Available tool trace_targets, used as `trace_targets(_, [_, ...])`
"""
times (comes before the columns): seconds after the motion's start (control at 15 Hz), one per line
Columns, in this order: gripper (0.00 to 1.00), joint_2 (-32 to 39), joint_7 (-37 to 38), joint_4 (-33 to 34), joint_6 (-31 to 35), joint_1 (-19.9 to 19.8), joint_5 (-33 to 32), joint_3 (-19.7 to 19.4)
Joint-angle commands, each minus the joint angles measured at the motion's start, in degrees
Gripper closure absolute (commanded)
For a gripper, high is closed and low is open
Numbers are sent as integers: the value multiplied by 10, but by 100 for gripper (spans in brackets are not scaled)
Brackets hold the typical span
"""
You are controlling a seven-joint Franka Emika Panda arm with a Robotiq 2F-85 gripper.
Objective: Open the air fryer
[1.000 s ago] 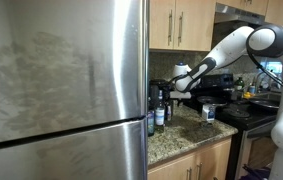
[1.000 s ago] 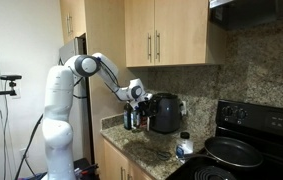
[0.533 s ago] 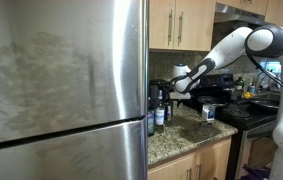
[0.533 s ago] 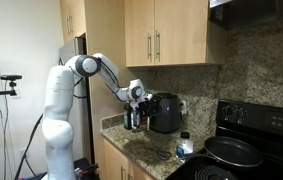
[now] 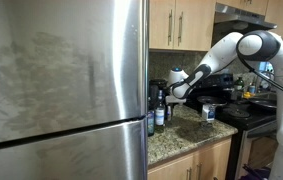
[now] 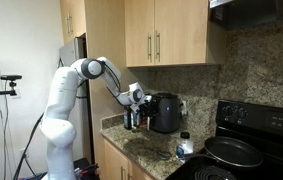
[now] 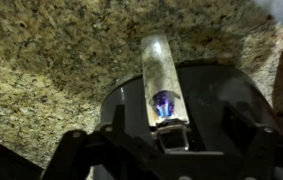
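Upright on the tabletop (image 6: 141, 146), by the wall: air fryer (image 6: 164, 112). Dipped slightly lower than a moment ago, elbow dropped too: gripper (image 6: 137, 97), at the fryer's handle (image 7: 159, 68). Opening nearly at its widest.

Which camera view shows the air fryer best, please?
In an exterior view the air fryer stands almost whole, upright. In an exterior view past the fridge, the fridge and bottles mostly hide it. The wrist view shows only its dark top and shiny handle, close.
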Motion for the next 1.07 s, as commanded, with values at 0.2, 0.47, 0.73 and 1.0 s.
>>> trace_targets(0.2, [58,45,29,30,19,28,-45,-49])
trace_targets(0.47, [91,40,30,22,31,34,-62,-52])
trace_targets(0.73, [92,0,20,3,-35,44,-59,-51])
trace_targets(1.0, [92,-39,-44,-8,-140,20,23,-13])
